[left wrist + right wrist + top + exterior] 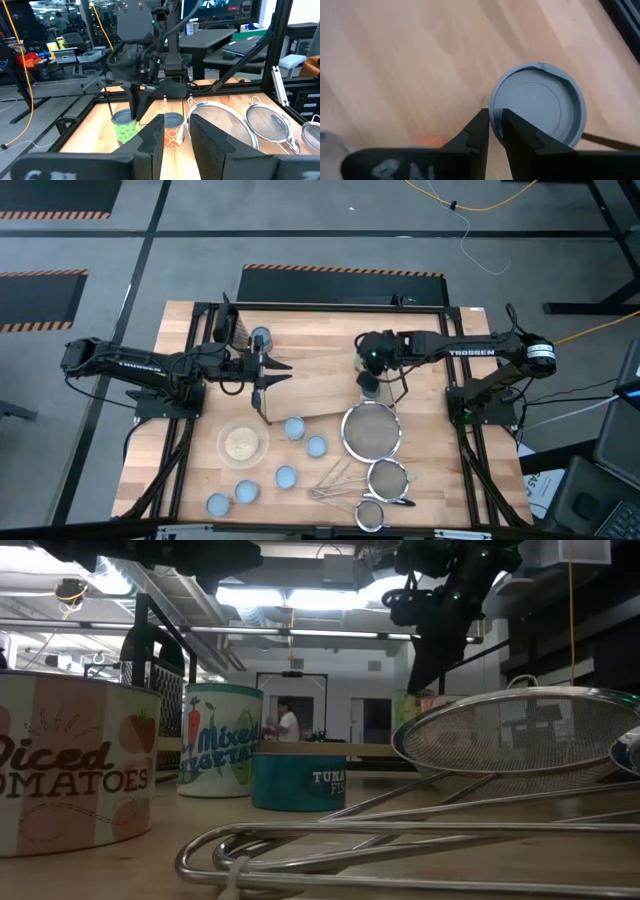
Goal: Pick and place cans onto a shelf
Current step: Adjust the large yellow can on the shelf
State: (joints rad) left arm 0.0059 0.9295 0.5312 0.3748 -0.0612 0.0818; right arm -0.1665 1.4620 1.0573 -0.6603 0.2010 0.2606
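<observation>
The right tool (368,376) hangs over the right part of the shelf (310,385), fingers nearly closed and gripping a can by its rim. In its wrist view the can (538,104) stands upright on the board with its rim between the fingertips. The left tool (268,372) waits at the shelf's left end, fingers parted and empty, with one can (261,337) on the far side of it. Five more cans (294,427) stand on the near desk (440,480), left of the strainers (372,430); the left arm looks nearer to them.

Overhead, table-level and two wrist cameras, all sharing the shelf (310,385) area
</observation>
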